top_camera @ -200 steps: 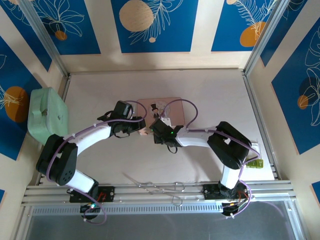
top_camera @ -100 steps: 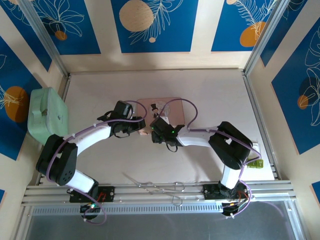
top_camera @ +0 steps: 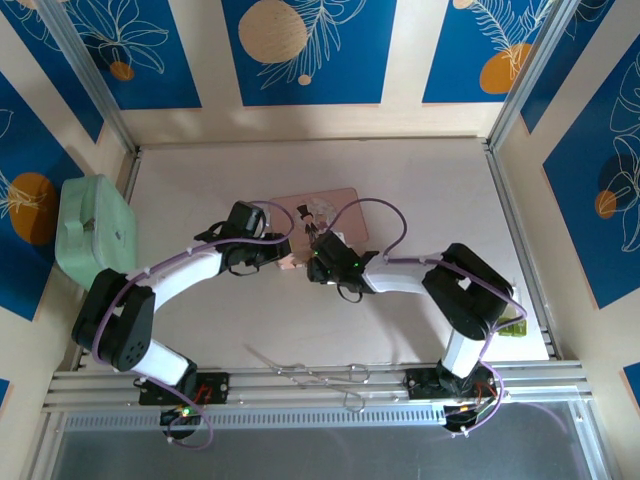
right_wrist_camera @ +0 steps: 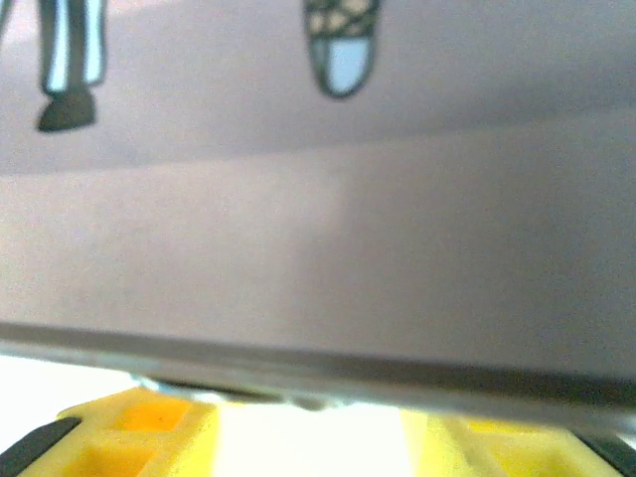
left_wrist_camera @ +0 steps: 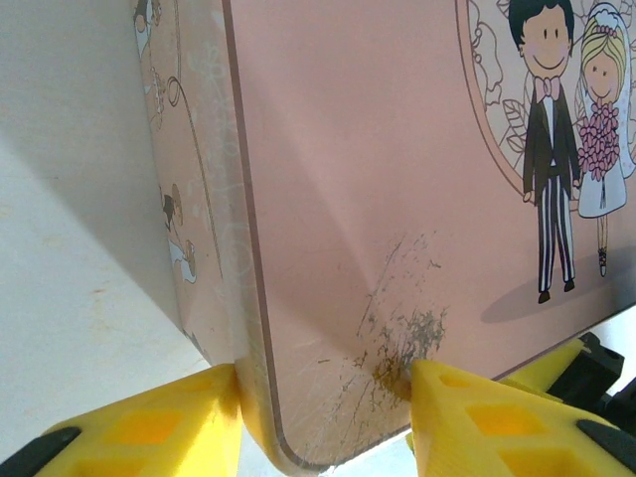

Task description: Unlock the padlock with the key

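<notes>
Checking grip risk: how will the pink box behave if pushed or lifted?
Probably stiff: the pink box has crisp, straight edges. Likely slippery: its lid looks smooth and scuffed. Low and wide, it should slide rather than tip.

White links (top_camera: pixel 180 272), black joints (top_camera: pixel 125 330), looping purple cables (top_camera: pixel 368 201) and yellow, hollow-celled pincer fingers (left_wrist_camera: pixel 149 422).

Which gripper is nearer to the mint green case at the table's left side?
Left. The left gripper grips the pink box's corner, right of the green case; the right gripper sits farther right.
</notes>
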Tool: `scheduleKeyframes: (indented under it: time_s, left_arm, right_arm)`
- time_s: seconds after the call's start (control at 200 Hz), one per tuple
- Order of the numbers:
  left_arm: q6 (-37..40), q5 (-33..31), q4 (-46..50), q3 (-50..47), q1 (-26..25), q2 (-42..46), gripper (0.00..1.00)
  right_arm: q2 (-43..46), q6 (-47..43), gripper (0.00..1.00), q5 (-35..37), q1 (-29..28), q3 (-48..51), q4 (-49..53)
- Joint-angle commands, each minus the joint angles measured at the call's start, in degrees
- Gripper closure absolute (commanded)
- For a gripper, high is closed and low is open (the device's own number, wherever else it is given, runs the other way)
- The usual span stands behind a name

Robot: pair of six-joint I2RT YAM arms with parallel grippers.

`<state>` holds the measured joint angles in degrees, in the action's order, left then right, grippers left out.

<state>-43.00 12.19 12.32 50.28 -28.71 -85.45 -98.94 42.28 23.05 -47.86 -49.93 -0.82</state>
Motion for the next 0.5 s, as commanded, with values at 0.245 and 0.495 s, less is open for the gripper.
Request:
scheduleKeyframes:
  time_s: [0.245,0.495]
  left_arm:
    - [1.7,2.8,2.6,-1.4,-0.1,1.5,0.56]
    - [1.8,3.0,2.4,-1.5,0.0,1.5,0.56]
  right_arm:
    - [3.7,2.3,0.58,-1.2,2.6,0.9,-2.6]
    - [4.6,2.0,0.55,-0.1,0.6,2.3,-1.2]
